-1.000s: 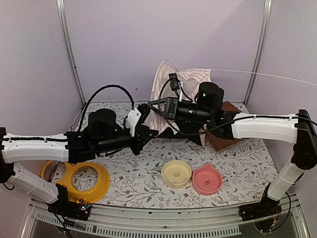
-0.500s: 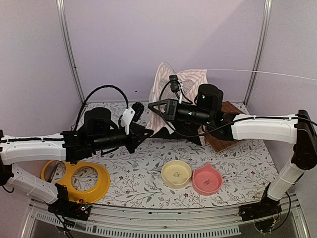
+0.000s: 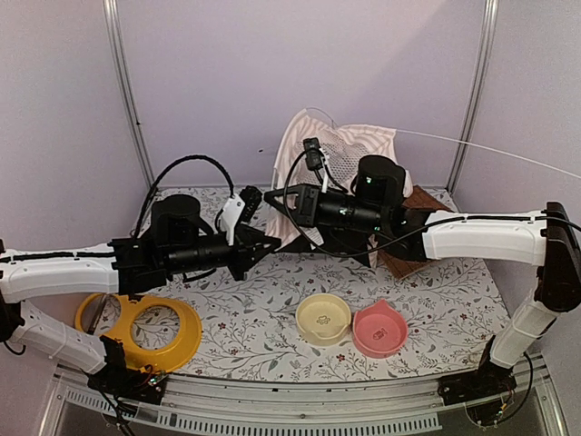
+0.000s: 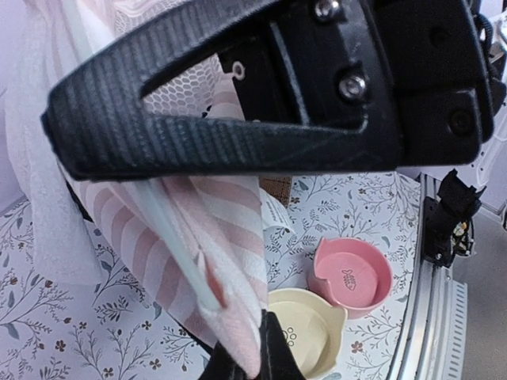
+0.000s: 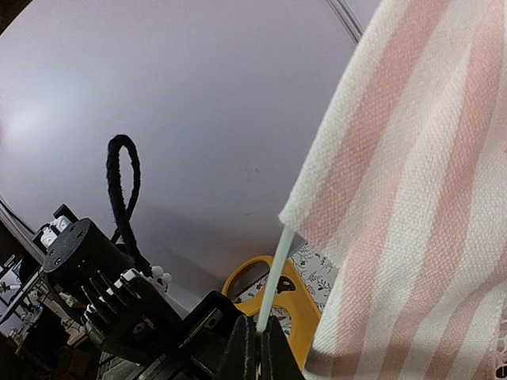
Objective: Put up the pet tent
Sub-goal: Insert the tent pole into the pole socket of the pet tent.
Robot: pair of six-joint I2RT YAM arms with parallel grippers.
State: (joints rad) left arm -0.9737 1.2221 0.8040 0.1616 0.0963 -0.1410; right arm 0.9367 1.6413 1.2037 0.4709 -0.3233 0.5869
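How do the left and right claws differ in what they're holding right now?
The left claw pinches a striped fabric corner of the tent; the right claw pinches the bare end of its clear pole. From above, the right claw sits farther back than the left claw. Both are shut.

Both arms reach inward above the worktop (image 3: 263, 331), forearms nearly level. The left gripper (image 3: 272, 242) points right, fingers (image 4: 275, 356) pinched together on the pet tent (image 3: 377, 141). The right gripper (image 3: 270, 196) points left just above it, likewise clamped on the pet tent.

Right gripper (image 5: 256, 350) pinches clear pole (image 5: 276, 265) of pet tent (image 5: 428, 198).
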